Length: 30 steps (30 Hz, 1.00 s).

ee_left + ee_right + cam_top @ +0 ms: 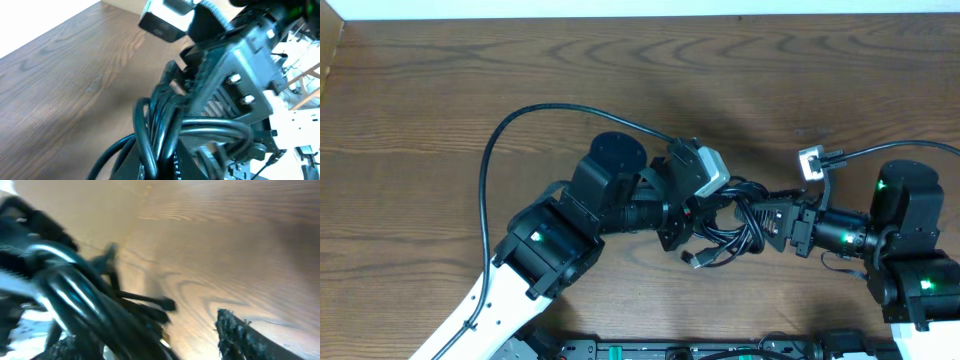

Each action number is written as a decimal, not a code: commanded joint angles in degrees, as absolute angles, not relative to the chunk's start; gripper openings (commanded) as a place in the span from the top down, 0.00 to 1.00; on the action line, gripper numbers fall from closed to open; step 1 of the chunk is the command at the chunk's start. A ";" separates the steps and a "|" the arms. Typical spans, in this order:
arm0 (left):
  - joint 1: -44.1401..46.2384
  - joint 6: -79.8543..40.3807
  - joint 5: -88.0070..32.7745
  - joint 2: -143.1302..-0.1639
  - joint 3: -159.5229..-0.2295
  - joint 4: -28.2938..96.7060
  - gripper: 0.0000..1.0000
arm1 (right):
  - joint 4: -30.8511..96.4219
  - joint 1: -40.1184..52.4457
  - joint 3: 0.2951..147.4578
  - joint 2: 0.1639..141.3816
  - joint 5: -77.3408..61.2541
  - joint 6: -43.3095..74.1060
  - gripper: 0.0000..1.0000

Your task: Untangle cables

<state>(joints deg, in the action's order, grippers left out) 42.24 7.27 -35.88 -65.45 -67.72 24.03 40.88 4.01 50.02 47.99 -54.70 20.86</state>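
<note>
The big brown bench (420, 100) holds everything. The left arm (550, 245) comes in from the near left corner. The right arm (910, 230) comes in from the near right corner. They meet a little right of the middle of the bench, closer to the near edge than the far edge.

The left end effector (698, 228) is clenched on the cables (730, 232). The right end effector (758, 222) is released. Its jaws stand apart with the cords between them, and one finger (240, 335) sits alone, not touching them.

The cables are a bunch of thin, shiny black cords. The bunch is stretched between the two end effectors. Its long way runs left to right, along the near edge of the bench, and tips a bit toward the far edge on the right side. Loops hang out on the near side.

One small plug (700, 258) sticks out at the near left of the bunch and points toward the near left corner.

The arms cover part of the bunch from above. The right wrist view is blurry, so the cords (85, 300) look like dark streaks there. In the left wrist view the loops (160, 130) are cut off at the bottom. I cannot tell where each cord starts or ends.
</note>
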 commanded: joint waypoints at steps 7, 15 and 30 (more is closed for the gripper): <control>43.86 6.35 -47.37 -59.51 -68.49 23.68 0.93 | 41.85 3.79 49.82 49.01 -39.90 19.22 0.26; 43.79 3.53 -34.48 -58.24 -68.49 27.22 0.93 | 43.35 3.79 49.82 49.01 -41.50 18.09 0.19; 43.81 -11.09 -12.71 -57.80 -68.49 29.52 0.93 | 46.11 3.79 49.82 49.01 -49.67 15.03 0.15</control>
